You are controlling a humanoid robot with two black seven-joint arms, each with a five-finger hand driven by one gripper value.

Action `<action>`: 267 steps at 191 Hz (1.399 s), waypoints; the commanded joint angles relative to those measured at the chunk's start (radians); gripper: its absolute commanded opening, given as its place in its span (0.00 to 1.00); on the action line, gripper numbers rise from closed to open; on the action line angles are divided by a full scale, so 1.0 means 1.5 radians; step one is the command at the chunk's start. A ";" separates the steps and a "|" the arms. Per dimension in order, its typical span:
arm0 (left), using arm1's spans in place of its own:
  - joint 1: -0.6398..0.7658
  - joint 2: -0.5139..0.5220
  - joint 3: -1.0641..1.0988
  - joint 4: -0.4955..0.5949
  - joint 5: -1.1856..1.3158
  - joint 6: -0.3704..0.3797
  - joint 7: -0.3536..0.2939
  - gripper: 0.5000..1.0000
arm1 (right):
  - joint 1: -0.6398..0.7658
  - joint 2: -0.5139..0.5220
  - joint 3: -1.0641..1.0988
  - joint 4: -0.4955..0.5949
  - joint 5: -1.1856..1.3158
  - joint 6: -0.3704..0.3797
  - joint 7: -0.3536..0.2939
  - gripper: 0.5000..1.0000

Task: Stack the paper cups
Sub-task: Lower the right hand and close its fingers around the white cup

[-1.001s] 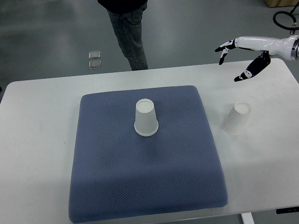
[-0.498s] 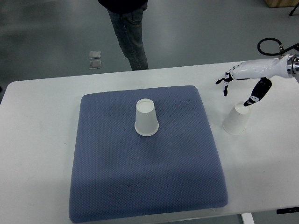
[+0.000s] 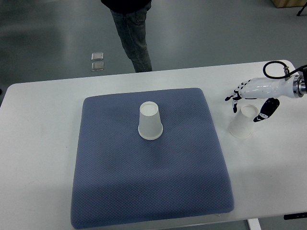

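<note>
An upside-down white paper cup (image 3: 150, 121) is sitting near the middle of the blue quilted fabric mat (image 3: 148, 177). Right of the mat, on the white table (image 3: 38, 143), a second inverted white paper cup (image 3: 242, 122) is standing, the right hand (image 3: 253, 97) hovering over it, fingers spread, gripping nothing.

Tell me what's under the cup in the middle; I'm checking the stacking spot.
The paper cup stands upside down on the blue mat. Its inside is hidden.
</note>
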 commanded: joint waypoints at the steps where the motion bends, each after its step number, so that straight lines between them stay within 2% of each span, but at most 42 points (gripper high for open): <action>1: 0.000 0.000 0.000 0.000 0.000 0.000 0.000 1.00 | -0.020 0.005 0.000 -0.011 -0.001 -0.021 -0.001 0.82; 108: 0.000 0.000 0.000 0.000 0.000 0.000 0.000 1.00 | -0.078 0.046 -0.001 -0.072 -0.006 -0.095 -0.003 0.81; 150: 0.000 0.000 0.000 0.000 0.000 0.000 0.000 1.00 | -0.085 0.060 -0.001 -0.096 -0.015 -0.110 -0.003 0.77; 162: 0.000 0.000 0.000 0.000 0.001 0.000 0.000 1.00 | -0.089 0.064 -0.001 -0.103 -0.015 -0.115 -0.003 0.72; 169: 0.000 0.000 0.000 0.000 0.000 0.000 0.000 1.00 | -0.092 0.067 -0.001 -0.105 -0.015 -0.117 -0.003 0.65; 224: 0.000 0.000 0.000 -0.001 0.000 0.000 0.000 1.00 | -0.092 0.077 -0.013 -0.108 -0.028 -0.115 -0.004 0.31; 253: 0.000 0.000 0.000 -0.001 0.000 0.000 0.000 1.00 | -0.091 0.077 -0.013 -0.112 -0.028 -0.110 -0.004 0.17; 267: 0.000 0.000 -0.001 0.000 0.000 0.000 0.000 1.00 | -0.092 0.079 -0.013 -0.115 -0.028 -0.109 -0.004 0.15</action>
